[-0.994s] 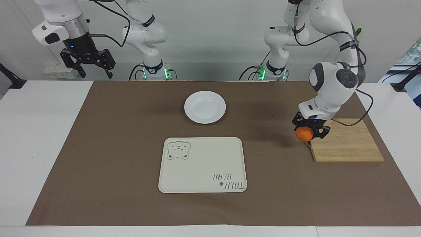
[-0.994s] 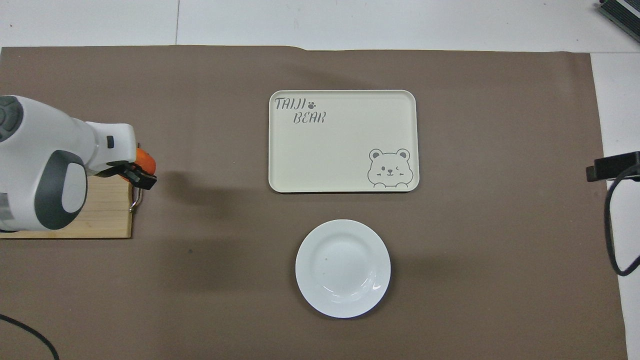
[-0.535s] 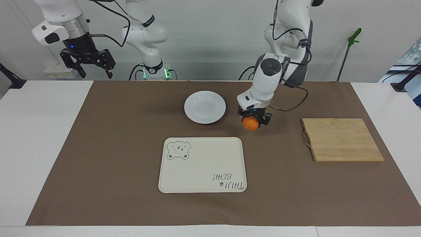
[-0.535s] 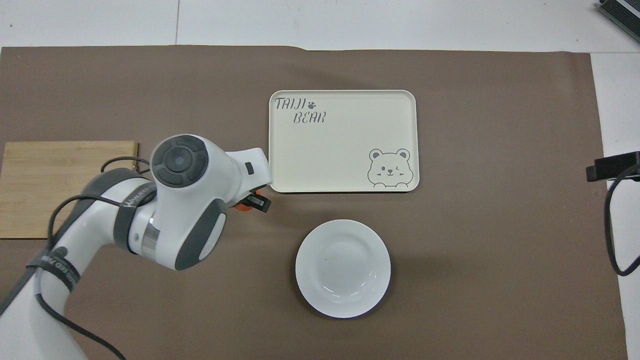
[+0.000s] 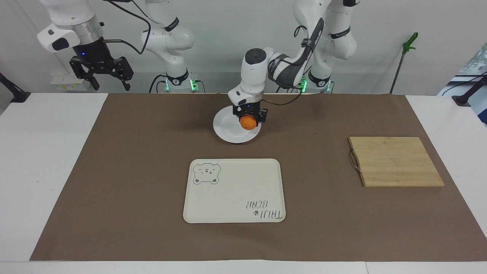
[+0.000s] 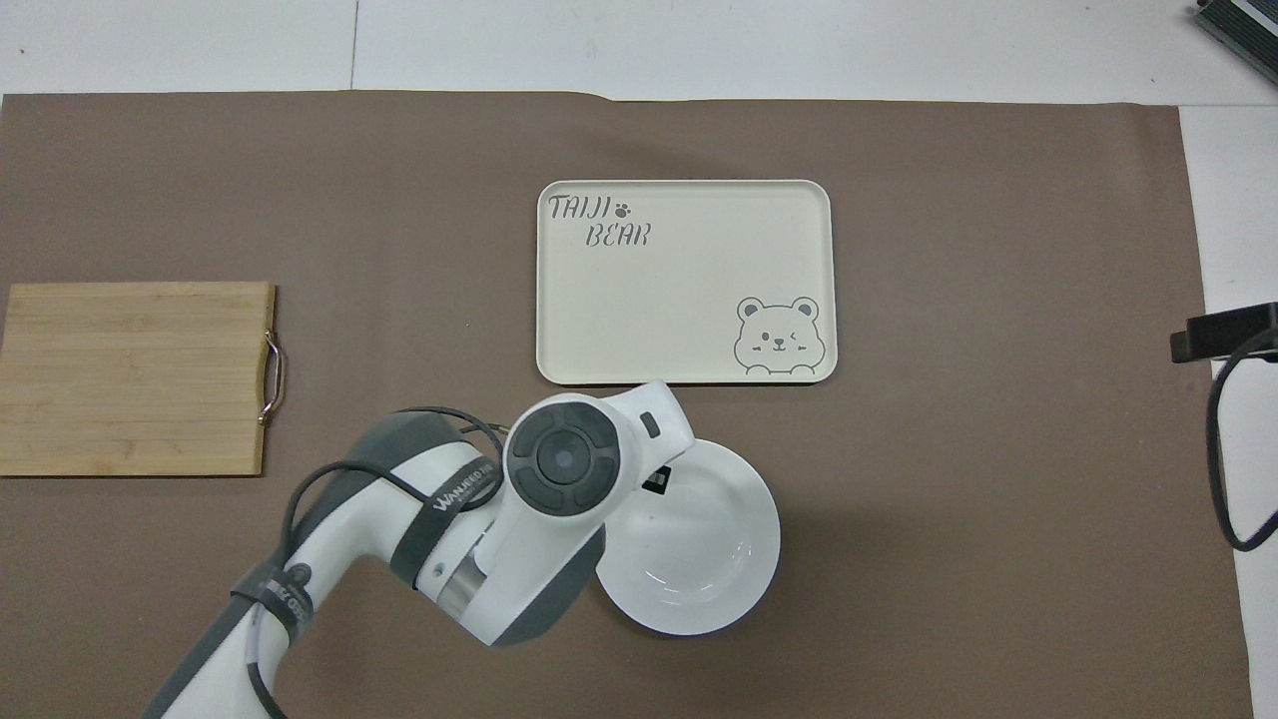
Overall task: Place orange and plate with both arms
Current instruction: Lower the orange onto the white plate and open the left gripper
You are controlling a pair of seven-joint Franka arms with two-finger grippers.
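Observation:
My left gripper (image 5: 249, 118) is shut on the orange (image 5: 248, 122) and holds it just above the white plate (image 5: 228, 131), over the plate's side toward the left arm's end. From overhead the left arm's wrist (image 6: 569, 469) covers the orange and part of the plate (image 6: 719, 559). My right gripper (image 5: 102, 74) waits raised above the table at the right arm's end, midway between the table's front and back, with its fingers spread open and nothing between them.
A cream tray with a bear drawing (image 5: 234, 190) lies farther from the robots than the plate. A wooden cutting board (image 5: 393, 161) with a metal handle sits toward the left arm's end. A brown mat (image 5: 133, 171) covers the table.
The left arm carried the orange from the cutting board's edge across the mat to above the plate. The right arm has not moved.

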